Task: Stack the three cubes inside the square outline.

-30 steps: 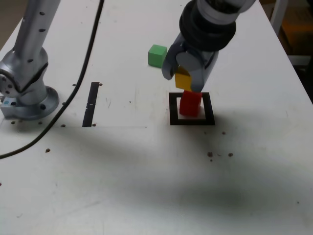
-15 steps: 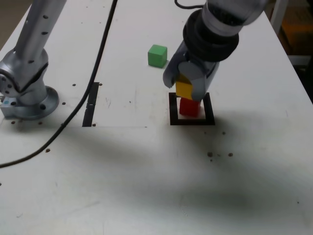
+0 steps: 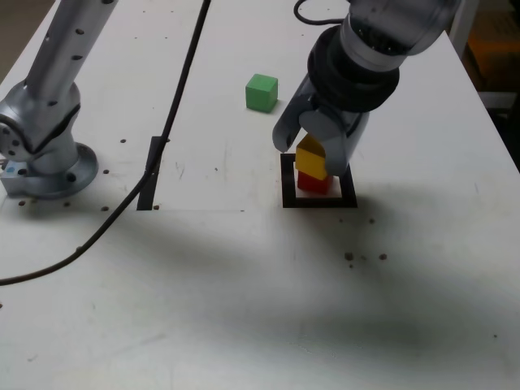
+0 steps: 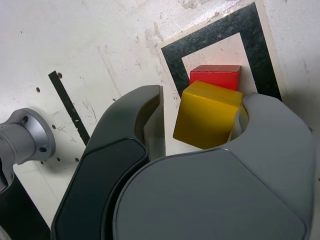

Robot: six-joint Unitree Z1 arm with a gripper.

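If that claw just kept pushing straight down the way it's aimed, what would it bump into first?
Probably the yellow cube sitting between the gripper's jaws, atop the red cube inside the square outline. One jaw shows a gap beside the cube; depth is hard to judge.

The yellow block (image 4: 207, 114) on the red block (image 4: 215, 76) filled most of the space between the fingers (image 4: 145, 117). A gap showed beside one finger. Around them the counter (image 3: 244, 284) lay bare; the green block (image 3: 262, 92) stood well apart.

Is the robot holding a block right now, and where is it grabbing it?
Cannot tell: the gripper is opening around the yellow cube, one finger clearly clear of its side.
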